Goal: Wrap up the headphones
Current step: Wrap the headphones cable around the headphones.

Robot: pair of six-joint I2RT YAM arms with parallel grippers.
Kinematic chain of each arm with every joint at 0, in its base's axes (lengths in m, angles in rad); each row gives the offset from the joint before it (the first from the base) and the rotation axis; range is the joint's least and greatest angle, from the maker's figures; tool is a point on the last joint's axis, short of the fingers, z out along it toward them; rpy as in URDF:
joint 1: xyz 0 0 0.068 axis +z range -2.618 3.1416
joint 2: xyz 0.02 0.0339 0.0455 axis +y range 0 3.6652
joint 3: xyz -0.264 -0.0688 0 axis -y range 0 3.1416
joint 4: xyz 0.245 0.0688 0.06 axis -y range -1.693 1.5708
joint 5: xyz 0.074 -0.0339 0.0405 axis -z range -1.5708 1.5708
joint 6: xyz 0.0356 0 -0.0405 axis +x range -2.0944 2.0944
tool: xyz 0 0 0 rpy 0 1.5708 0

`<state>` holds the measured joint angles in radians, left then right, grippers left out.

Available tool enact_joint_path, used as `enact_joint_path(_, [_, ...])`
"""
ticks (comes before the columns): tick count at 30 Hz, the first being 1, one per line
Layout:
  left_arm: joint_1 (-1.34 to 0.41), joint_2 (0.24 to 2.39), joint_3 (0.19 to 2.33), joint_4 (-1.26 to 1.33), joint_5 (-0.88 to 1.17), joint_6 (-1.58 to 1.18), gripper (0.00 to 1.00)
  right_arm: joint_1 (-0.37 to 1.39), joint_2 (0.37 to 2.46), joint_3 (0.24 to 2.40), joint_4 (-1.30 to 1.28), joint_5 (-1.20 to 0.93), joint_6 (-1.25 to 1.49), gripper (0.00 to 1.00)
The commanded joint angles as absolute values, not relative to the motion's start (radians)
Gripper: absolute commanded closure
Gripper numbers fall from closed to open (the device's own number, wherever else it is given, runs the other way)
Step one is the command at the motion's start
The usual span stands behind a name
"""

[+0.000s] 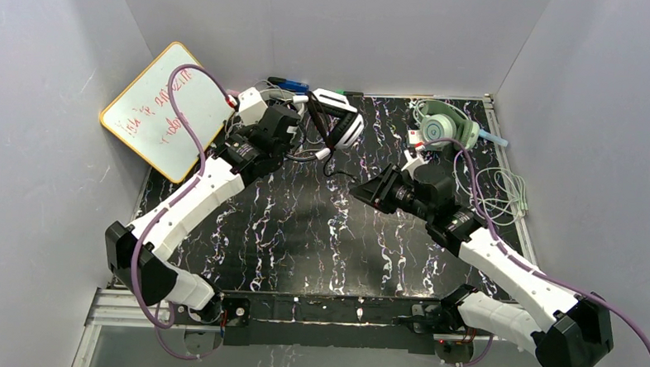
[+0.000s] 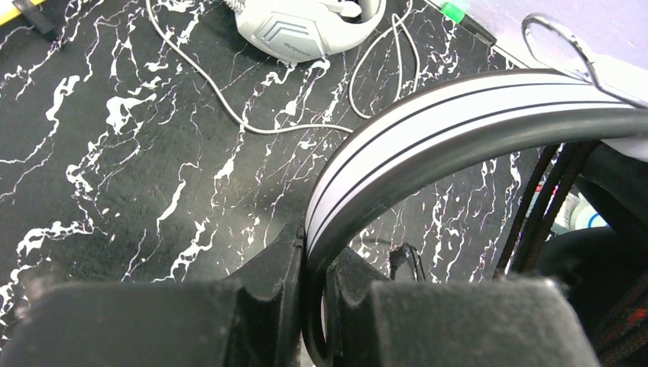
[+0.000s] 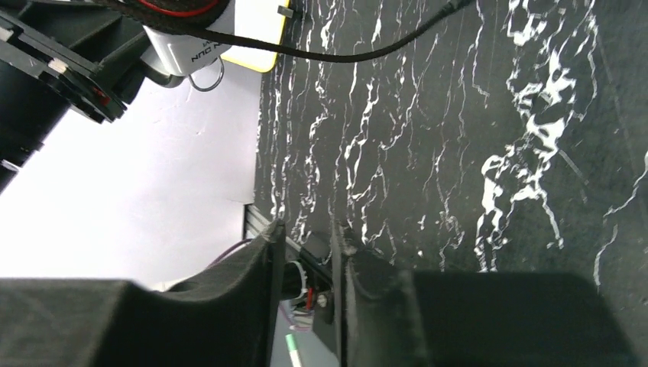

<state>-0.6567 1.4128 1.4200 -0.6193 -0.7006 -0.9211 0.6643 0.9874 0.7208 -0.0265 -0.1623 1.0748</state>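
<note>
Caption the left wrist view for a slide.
Left tool clamps the striped headband of black-and-white over-ear headphones above a black marbled tabletop; light-grey headset beyond.

**Top external:** fixed, high behind the arm bases, tilted down and forward. A wide view that takes in the whole table up to the back wall.

**Left wrist:** mounted behind the left gripper, sighting along its fingers, low and very close. The black-and-white headset fills the near field, and the light grey headset lies farther off.

**Right wrist:** mounted behind the right gripper, rolled sideways, close over the table and facing the left arm's side.

**Shared:** the black-and-white headset appears in both the top and left-wrist views. The whiteboard of the top view is probably the yellow-edged corner in the right-wrist view.
</note>
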Motion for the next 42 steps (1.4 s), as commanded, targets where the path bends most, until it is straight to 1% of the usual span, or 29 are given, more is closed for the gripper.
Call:
enact_joint_path(1, [-0.66, 1.331, 1.44, -0.511, -0.708, -0.887, 1.0, 0.67, 0.954, 0.708, 0.072, -0.152, 0.927, 0.55])
enact_joint_path(2, [-0.659, 1.325, 1.45, -0.513, -0.69, -0.876, 1.0, 0.67, 0.948, 0.701, 0.095, -0.163, 0.868, 0.48])
enact_joint_path(4, [-0.66, 1.315, 1.475, -0.523, -0.652, -0.859, 1.0, 0.67, 0.942, 0.687, 0.105, -0.179, 0.782, 0.3])
enact_joint_path(5, [-0.66, 1.309, 1.489, -0.532, -0.635, -0.856, 1.0, 0.671, 0.943, 0.682, 0.097, -0.168, 0.768, 0.26])
enact_joint_path(7, [-0.66, 1.299, 1.519, -0.55, -0.61, -0.854, 1.0, 0.67, 0.954, 0.684, 0.065, -0.128, 0.787, 0.23])
enact_joint_path(9, [-0.66, 1.286, 1.543, -0.568, -0.589, -0.853, 1.0, 0.67, 0.973, 0.69, 0.038, -0.082, 0.824, 0.22])
enact_joint_path(11, [-0.659, 1.273, 1.559, -0.578, -0.571, -0.855, 1.0, 0.67, 0.997, 0.696, -0.023, 0.026, 0.906, 0.21])
enact_joint_path(13, [-0.659, 1.26, 1.567, -0.581, -0.552, -0.857, 1.0, 0.67, 1.02, 0.686, -0.034, 0.08, 0.947, 0.19])
enact_joint_path(16, [-0.66, 1.248, 1.582, -0.586, -0.527, -0.853, 1.0, 0.671, 1.058, 0.68, -0.079, 0.16, 1.069, 0.09])
enact_joint_path(20, [-0.66, 1.24, 1.59, -0.599, -0.501, -0.851, 1.0, 0.671, 1.115, 0.711, -0.196, 0.235, 1.321, 0.08])
enact_joint_path(22, [-0.66, 1.234, 1.583, -0.597, -0.486, -0.858, 1.0, 0.67, 1.148, 0.727, -0.199, 0.227, 1.4, 0.09])
enact_joint_path(25, [-0.66, 1.229, 1.569, -0.595, -0.476, -0.862, 1.0, 0.671, 1.184, 0.731, -0.176, 0.216, 1.531, 0.12])
enact_joint_path(27, [-0.66, 1.228, 1.563, -0.595, -0.467, -0.861, 1.0, 0.67, 1.195, 0.705, -0.116, 0.201, 1.615, 0.14])
enact_joint_path(30, [-0.659, 1.226, 1.561, -0.594, -0.452, -0.865, 1.0, 0.67, 1.22, 0.676, -0.057, 0.157, 1.733, 0.14])
enact_joint_path(32, [-0.66, 1.226, 1.557, -0.594, -0.438, -0.868, 1.0, 0.671, 1.253, 0.672, -0.017, 0.107, 1.783, 0.14])
enact_joint_path(35, [-0.66, 1.221, 1.554, -0.594, -0.43, -0.871, 1.0, 0.676, 1.308, 0.684, -0.025, 0.053, 1.849, 0.14])
enact_joint_path(39, [-0.66, 1.215, 1.547, -0.593, -0.427, -0.873, 1.0, 0.689, 1.354, 0.652, 0.031, 0.049, 1.963, 0.15])
enact_joint_path(42, [-0.659, 1.212, 1.545, -0.592, -0.43, -0.871, 1.0, 0.696, 1.392, 0.667, 0.062, 0.049, 2.006, 0.15])
